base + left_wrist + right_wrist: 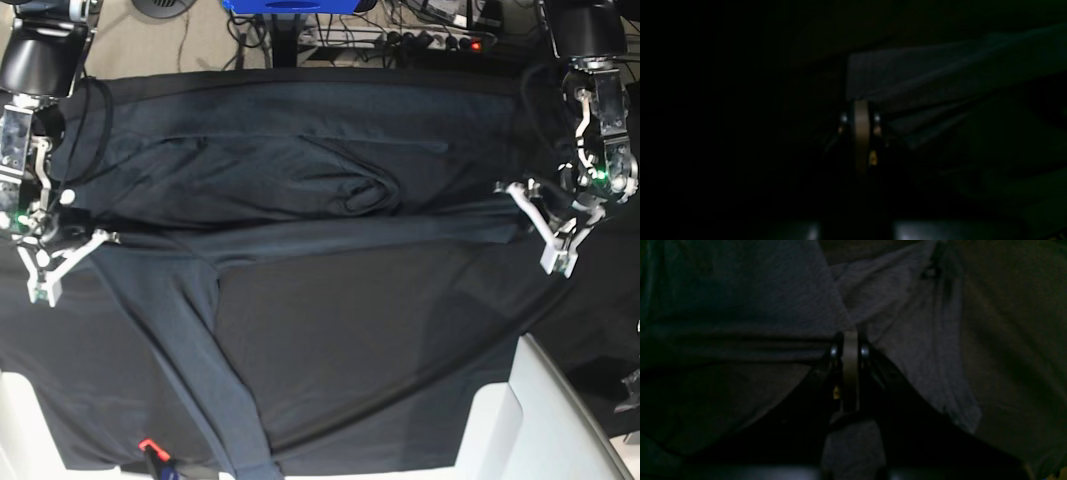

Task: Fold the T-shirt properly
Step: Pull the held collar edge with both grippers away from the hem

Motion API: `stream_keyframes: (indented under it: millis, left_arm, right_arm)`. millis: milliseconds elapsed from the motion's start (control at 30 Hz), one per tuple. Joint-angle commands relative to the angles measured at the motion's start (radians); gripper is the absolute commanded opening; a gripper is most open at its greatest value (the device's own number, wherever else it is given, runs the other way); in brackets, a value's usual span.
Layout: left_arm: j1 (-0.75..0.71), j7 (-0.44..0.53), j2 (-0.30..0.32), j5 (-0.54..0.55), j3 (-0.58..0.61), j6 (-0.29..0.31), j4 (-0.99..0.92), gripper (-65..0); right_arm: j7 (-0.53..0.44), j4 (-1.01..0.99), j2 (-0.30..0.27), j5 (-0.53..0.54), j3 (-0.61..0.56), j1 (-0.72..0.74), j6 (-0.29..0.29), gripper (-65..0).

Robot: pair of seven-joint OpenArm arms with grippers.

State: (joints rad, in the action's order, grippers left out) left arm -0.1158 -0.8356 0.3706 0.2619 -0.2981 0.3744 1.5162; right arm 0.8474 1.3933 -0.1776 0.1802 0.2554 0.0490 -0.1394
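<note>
Two arms reaching in from the far corners of the tabletop, one at each side edge, wrists bent downward. Left gripper low at the right-hand edge in the base view, jaws pressed together, pinching the T-shirt at its edge. Right gripper low at the opposite edge, white fingers angled down, jaws likewise closed on a fold of the shirt. Green lights lit on both wrists.

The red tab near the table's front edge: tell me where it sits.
In the base view the small red tab lies at bottom left on the black table cloth, just left of the dark charcoal-grey knit T-shirt's hanging sleeve.
</note>
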Motion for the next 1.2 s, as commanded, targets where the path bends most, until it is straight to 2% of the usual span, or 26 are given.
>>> stream_keyframes:
  millis: [0, 167, 667, 1100, 1167]
  left_arm:
    - [0.009, 0.014, 0.017, 0.001, -0.006, 0.004, 0.033, -65.0]
    - [-0.015, 0.012, 0.034, 0.001, -0.008, 0.074, 0.043, -65.0]
    - [-0.095, 0.012, 0.034, -0.005, -0.013, 0.074, 0.106, -65.0]
    - [-0.130, 0.019, 0.029, -0.005, -0.014, 0.068, 0.113, -65.0]
    - [-0.130, 0.019, 0.029, -0.005, -0.014, 0.068, 0.113, -65.0]
  right_arm:
    - [-0.014, 0.022, -0.018, 0.002, 0.005, 0.016, 0.004, -65.0]
    - [-0.014, 0.022, -0.047, 0.000, 0.005, 0.004, 0.005, -65.0]
    - [0.036, 0.024, -0.066, 0.000, 0.006, -0.028, 0.010, -65.0]
    - [0.037, 0.117, -0.056, 0.003, 0.008, -0.133, 0.011, -65.0]
    - [0.037, 0.131, -0.041, 0.002, 0.011, -0.146, 0.011, -65.0]
